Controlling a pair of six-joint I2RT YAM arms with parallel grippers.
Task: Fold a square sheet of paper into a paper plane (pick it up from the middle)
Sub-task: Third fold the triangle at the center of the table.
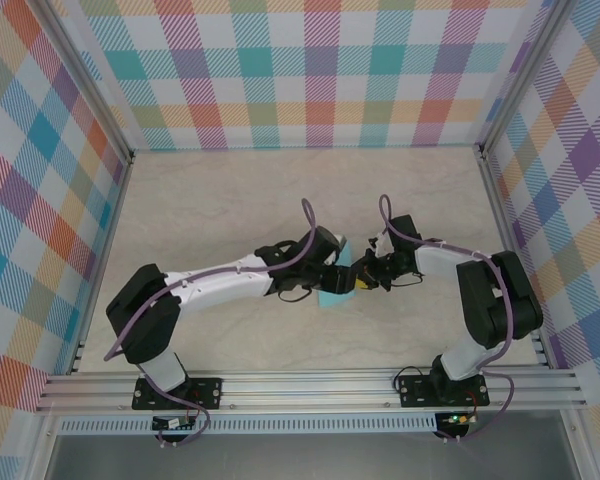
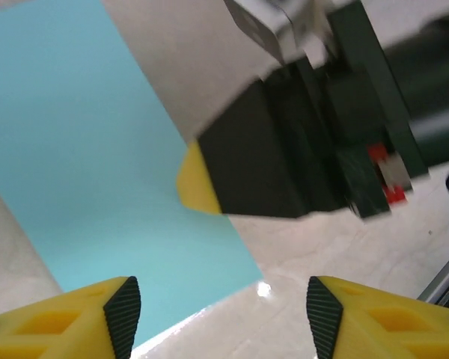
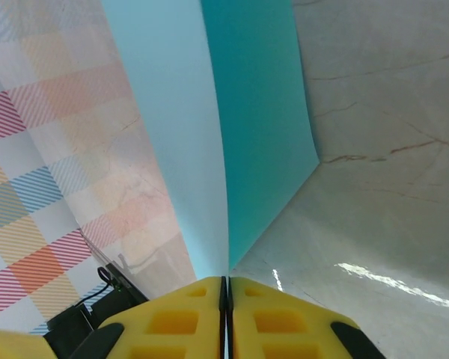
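**Sheet in hand, plane barely begun**

Your square sheet of paper (image 1: 330, 294) sits at the centre of the top view, where the two arms meet over the table (image 1: 220, 200). Your right gripper (image 3: 226, 303) is pinched tight on it. In the right wrist view the yellow fingers (image 3: 172, 321) meet at the bottom centre, and the sheet rises from the seam between them toward the top of the frame. It shows a pale face on the left and a deeper teal face on the right. You cannot tell from here whether those two faces meet in a pressed crease or only a loose curl. Nor can you tell whether the sheet's lower corner rests on the table.

Your left gripper (image 2: 223, 318) stands wide, its two yellow fingertips apart at the bottom of the left wrist view with nothing between them. In that view the sheet runs from the upper left down to the lower centre. The right gripper's yellow tip is on the sheet's right edge at mid-frame.

By my reading, the pick-up is done and almost all the folding is left. The outline reads as a plain straight-edged sheet, with no pointed nose, no wings and no slim dart shape. At best you have a first fold started. You would want it confirmed and pressed flat before going on to the nose and wing folds.
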